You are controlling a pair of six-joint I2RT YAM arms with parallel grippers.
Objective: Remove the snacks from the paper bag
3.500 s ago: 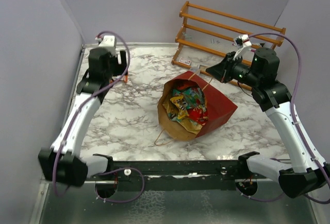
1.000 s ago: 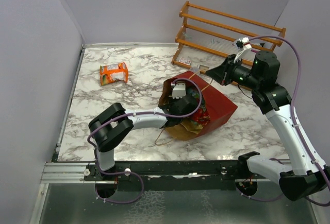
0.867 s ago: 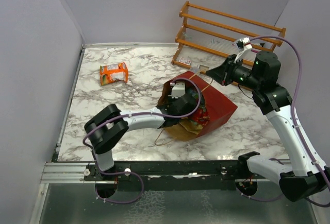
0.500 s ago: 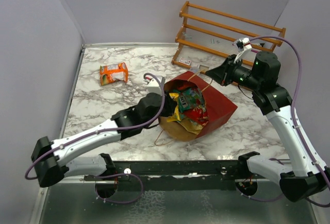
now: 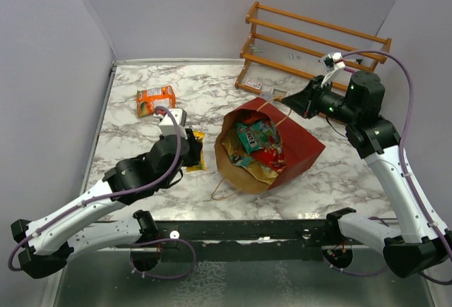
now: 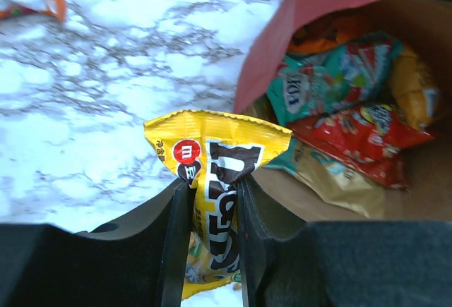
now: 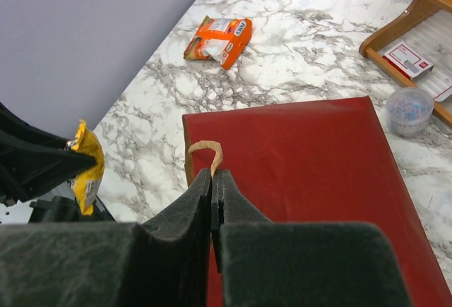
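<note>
Snacks [image 5: 256, 145] mostly sit inside the paper bag [image 5: 304, 148], its mouth facing my left arm. My left pincer [image 6: 210, 190] is clamped on the yellow packet [image 6: 215, 155], long axis running across the fingers [image 6: 176, 215], held over the tabletop [image 5: 131, 134] just left of the bag's mouth. My right pincer [image 7: 212, 178] is pinched shut on the string handle [image 7: 205, 150] at the far rim. Next, I reckon: set it down leftward, near the orange packet [image 5: 156, 100].

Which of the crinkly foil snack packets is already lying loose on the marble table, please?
The orange foil packet near the far-left corner. The yellow packet is pinched in the left gripper, and the other packets sit inside the red paper bag.
</note>
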